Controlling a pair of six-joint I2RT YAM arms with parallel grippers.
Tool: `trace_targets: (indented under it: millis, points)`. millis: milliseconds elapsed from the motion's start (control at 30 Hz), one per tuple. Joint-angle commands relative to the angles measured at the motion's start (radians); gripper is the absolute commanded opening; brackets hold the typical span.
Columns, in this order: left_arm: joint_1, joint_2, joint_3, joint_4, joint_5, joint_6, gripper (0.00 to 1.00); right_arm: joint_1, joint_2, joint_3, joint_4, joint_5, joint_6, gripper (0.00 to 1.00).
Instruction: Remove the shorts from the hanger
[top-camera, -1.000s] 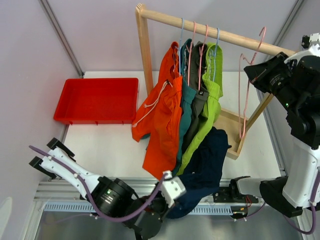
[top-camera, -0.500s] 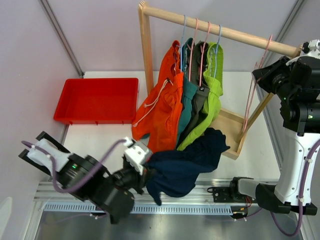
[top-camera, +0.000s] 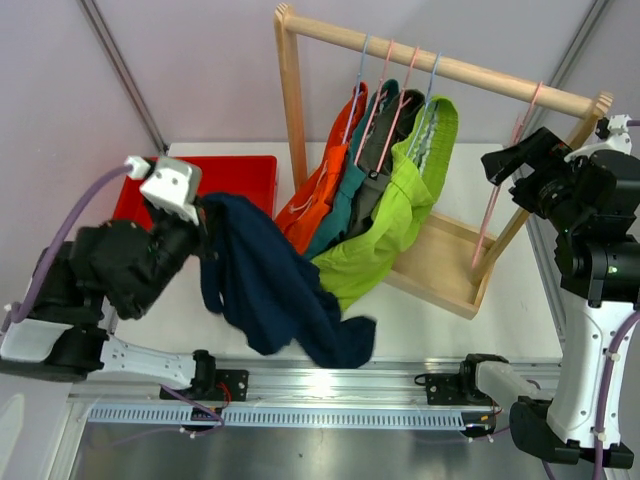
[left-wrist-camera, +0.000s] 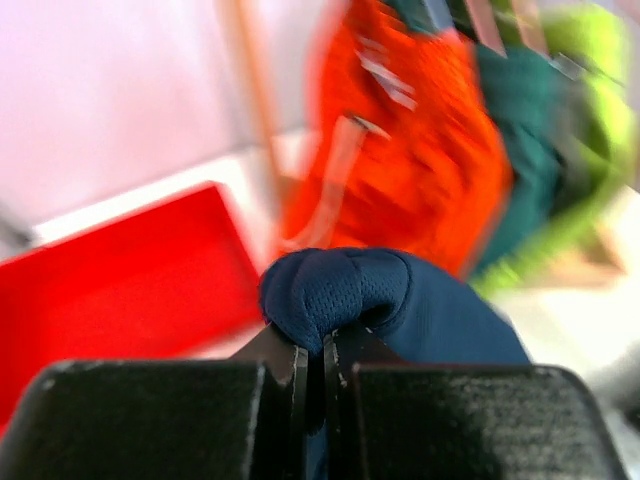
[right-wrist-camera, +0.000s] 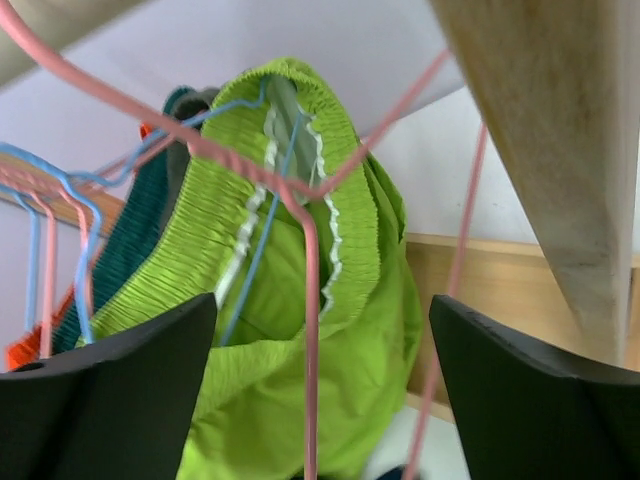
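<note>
Swung over from the near edge, your left gripper (top-camera: 200, 225) had its jaws pinched on the navy shorts (top-camera: 270, 290), which trailed from it toward the tabletop's near edge beside the red tray (top-camera: 250, 170), while your right gripper (right-wrist-camera: 318, 330) stood spread around the empty pink hanger (right-wrist-camera: 312, 330).

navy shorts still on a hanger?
No, the navy shorts hang from the shut left gripper over the table, clear of the rack, and the pink hanger at the right end is bare.
</note>
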Motion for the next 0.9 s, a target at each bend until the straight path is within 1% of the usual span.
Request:
trace_targets:
  millis: [0, 33, 67, 100, 133, 167, 233, 267, 333, 367, 400, 433, 467, 500, 533, 567, 600, 633, 667, 733, 767, 867]
  points:
    - [0.179, -0.012, 0.044, 0.272, 0.033, 0.334, 0.00, -0.004, -0.011, -0.038, 0.022, -0.025, -0.003, 0.99]
    - [0.212, -0.008, 0.046, 0.294, 0.078, 0.374, 0.00, -0.004, -0.019, -0.045, 0.024, -0.028, -0.001, 0.99]
    - [0.286, 0.010, 0.061, 0.309, 0.108, 0.385, 0.00, -0.004, -0.025, -0.054, 0.026, -0.030, 0.000, 0.99]
    - [0.329, 0.027, 0.063, 0.309, 0.143, 0.391, 0.00, -0.004, -0.030, -0.070, 0.033, -0.035, 0.005, 0.99]
    - [0.367, 0.047, 0.070, 0.305, 0.213, 0.391, 0.00, -0.004, -0.042, -0.079, 0.039, -0.041, 0.006, 0.99]
    - [0.444, 0.088, 0.079, 0.296, 0.247, 0.389, 0.00, -0.004, -0.047, -0.093, 0.044, -0.048, 0.006, 0.99]
    - [0.518, 0.118, 0.073, 0.306, 0.307, 0.388, 0.00, -0.004, -0.061, -0.108, 0.049, -0.056, 0.009, 1.00]
    - [0.596, 0.130, 0.069, 0.329, 0.353, 0.385, 0.00, -0.004, -0.074, -0.114, 0.049, -0.061, 0.008, 0.99]
    - [0.688, 0.147, 0.073, 0.357, 0.422, 0.367, 0.00, -0.004, -0.094, -0.130, 0.039, -0.070, 0.005, 0.99]
    - [0.781, 0.149, 0.085, 0.380, 0.471, 0.363, 0.00, -0.004, -0.100, -0.131, 0.027, -0.077, 0.002, 1.00]
    - [0.829, 0.168, 0.098, 0.385, 0.491, 0.354, 0.00, -0.004, -0.108, -0.134, 0.023, -0.081, -0.003, 0.99]
    - [0.875, 0.184, 0.137, 0.386, 0.505, 0.347, 0.00, -0.004, -0.117, -0.143, 0.016, -0.084, -0.006, 0.99]
    - [0.970, 0.205, 0.189, 0.380, 0.540, 0.340, 0.00, -0.004, -0.142, -0.148, 0.010, -0.091, -0.009, 0.99]
    - [1.015, 0.260, 0.220, 0.375, 0.557, 0.324, 0.00, -0.004, -0.156, -0.156, 0.009, -0.094, -0.007, 0.99]
    - [1.056, 0.293, 0.293, 0.368, 0.568, 0.311, 0.00, -0.004, -0.169, -0.169, 0.007, -0.099, -0.004, 0.99]
    - [1.132, 0.331, 0.378, 0.343, 0.582, 0.299, 0.00, -0.004, -0.197, -0.176, 0.007, -0.104, -0.003, 0.99]
    - [1.167, 0.368, 0.420, 0.334, 0.573, 0.272, 0.00, -0.004, -0.209, -0.182, 0.007, -0.105, -0.003, 0.99]
    - [1.199, 0.441, 0.499, 0.325, 0.564, 0.258, 0.00, -0.004, -0.220, -0.188, 0.012, -0.111, -0.001, 0.99]
    - [1.263, 0.472, 0.567, 0.310, 0.568, 0.241, 0.00, -0.002, -0.240, -0.196, 0.013, -0.116, -0.001, 0.99]
    - [1.323, 0.523, 0.604, 0.351, 0.573, 0.230, 0.00, 0.002, -0.245, -0.193, 0.012, -0.120, -0.001, 0.99]
    - [1.333, 0.529, 0.607, 0.372, 0.574, 0.210, 0.00, 0.007, -0.248, -0.194, 0.012, -0.121, -0.001, 0.99]
    - [1.351, 0.549, 0.615, 0.455, 0.553, 0.218, 0.00, 0.022, -0.251, -0.206, 0.015, -0.114, -0.006, 0.99]
